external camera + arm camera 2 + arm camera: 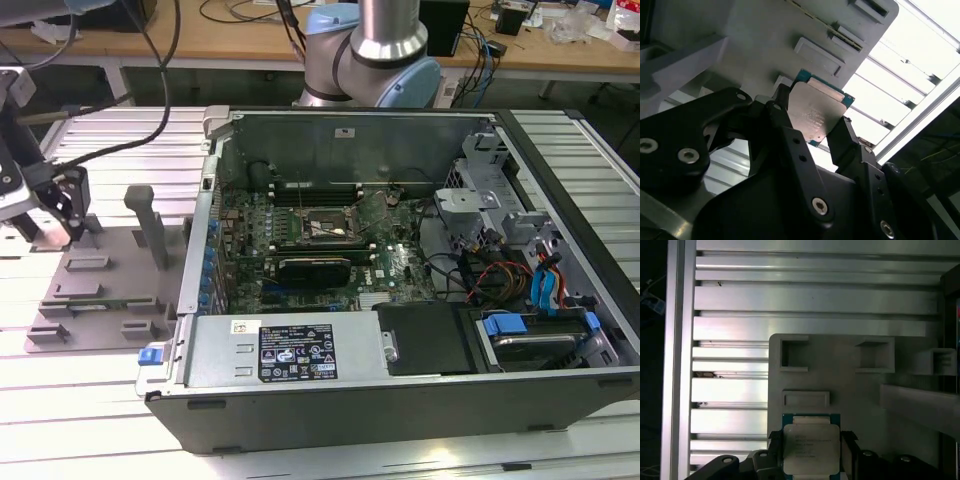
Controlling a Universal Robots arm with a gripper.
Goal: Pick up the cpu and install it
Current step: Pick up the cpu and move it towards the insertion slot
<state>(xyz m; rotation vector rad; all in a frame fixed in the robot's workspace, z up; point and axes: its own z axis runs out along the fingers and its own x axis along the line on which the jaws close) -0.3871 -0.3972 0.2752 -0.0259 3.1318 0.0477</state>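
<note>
Gripping the cpu (817, 112) (811, 449) by two opposite edges, with the jaws drawn in narrow against it in both wrist views. Shiny metal top of the chip turned toward both wrist cameras, with a thin green rim peeking out along one edge. Lifted clear of the grey fixture plate (860, 390). Just beside the chip, a low rectangular block (806, 399) of that plate.

In the exterior view, jaws hanging at the exterior view's left, over the far left part of the plate, near an upright post (148, 225). Plate lying on the ribbed metal counter (80, 400). Just beside it, toward the exterior view's right, an open computer case (215, 355) with the motherboard (390, 270) exposed. On the board, a black socket frame (320, 228), well apart from the cpu. Beyond the case, on the far side, the arm (375, 50).
</note>
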